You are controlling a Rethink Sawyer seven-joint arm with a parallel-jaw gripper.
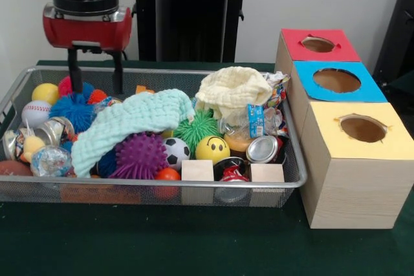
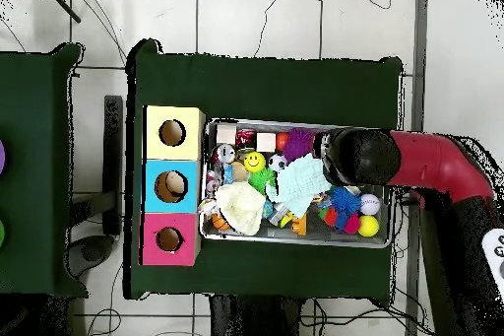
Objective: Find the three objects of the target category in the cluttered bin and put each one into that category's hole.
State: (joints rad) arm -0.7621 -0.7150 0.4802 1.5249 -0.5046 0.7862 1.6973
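The bin (image 1: 194, 184) is a silver wire-mesh tray full of clutter; it also shows in the overhead view (image 2: 295, 242). My gripper (image 1: 97, 88) hangs open and empty over the bin's far left part, its fingers (image 1: 74, 69) hanging above the clutter, with a blue spiky ball (image 1: 72, 112) just below. In the overhead view the arm's black end (image 2: 362, 155) hides the fingers. Three wooden boxes stand beside the bin, with a red-topped hole (image 1: 318, 44), a blue-topped hole (image 1: 336, 81) and a yellow-topped hole (image 1: 362, 128).
In the bin lie a mint cloth (image 1: 123, 127), a cream cloth (image 1: 233, 92), a purple spiky ball (image 1: 139, 155), a green spiky ball (image 1: 196, 127), a smiley ball (image 1: 212, 148), a soccer ball (image 1: 174, 152), a baseball (image 1: 35, 113), a yellow ball (image 1: 45, 93), cans (image 1: 262, 148) and wooden blocks (image 1: 197, 170).
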